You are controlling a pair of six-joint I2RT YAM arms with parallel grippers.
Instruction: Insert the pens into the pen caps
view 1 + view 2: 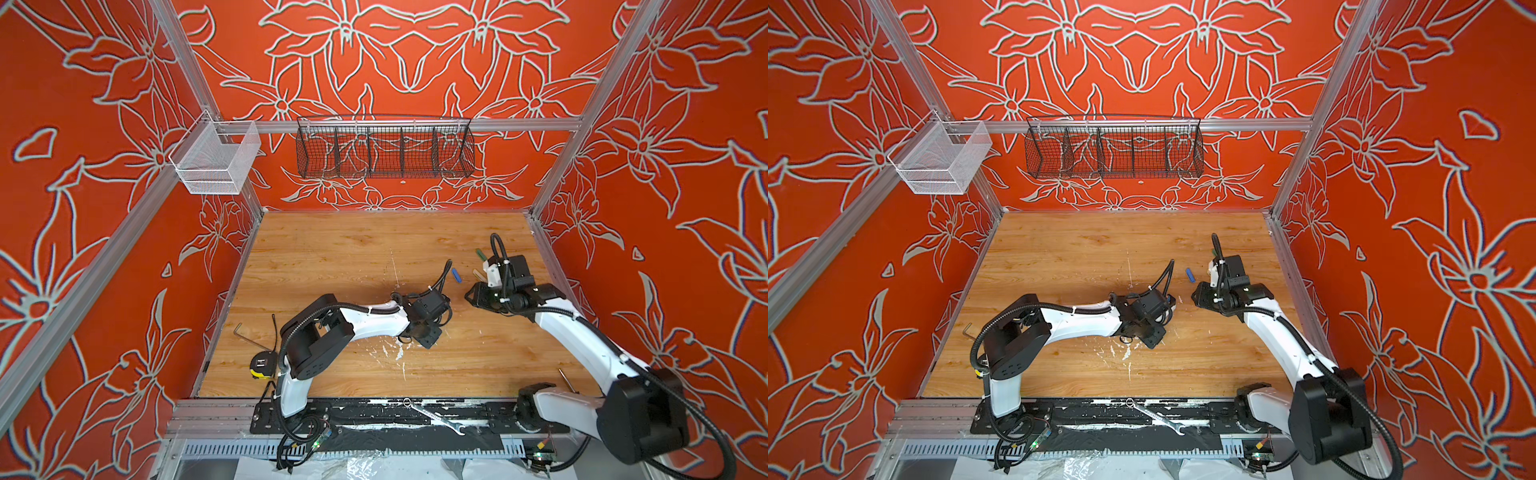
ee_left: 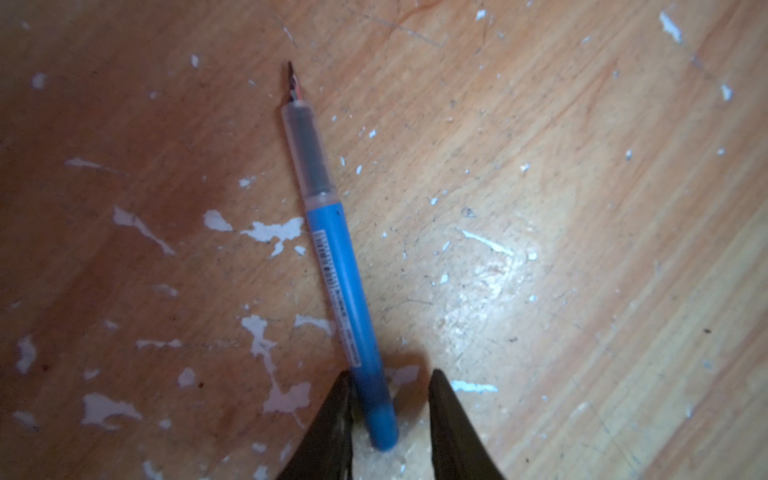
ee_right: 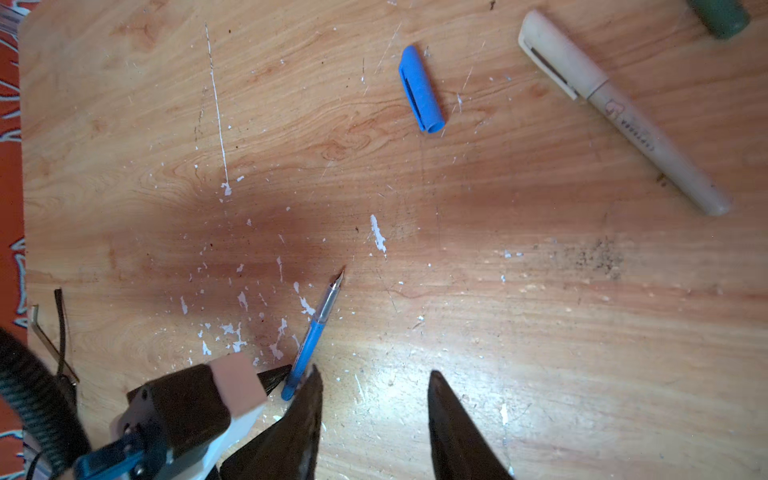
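The blue pen lies flat on the wooden table, dark tip pointing away from my left gripper. Its tail end sits between the open jaws, against one finger, with a gap to the other. The pen also shows in the right wrist view, beside my right gripper, which is open and empty well above the table. The blue pen cap lies alone farther back, seen in both top views. A beige pen wears its beige cap. Only the end of a green pen shows.
A bent hex key and a yellow tape measure lie at the table's left edge. A silver wrench rests on the black front rail. A black wire basket and a white mesh basket hang on the back frame.
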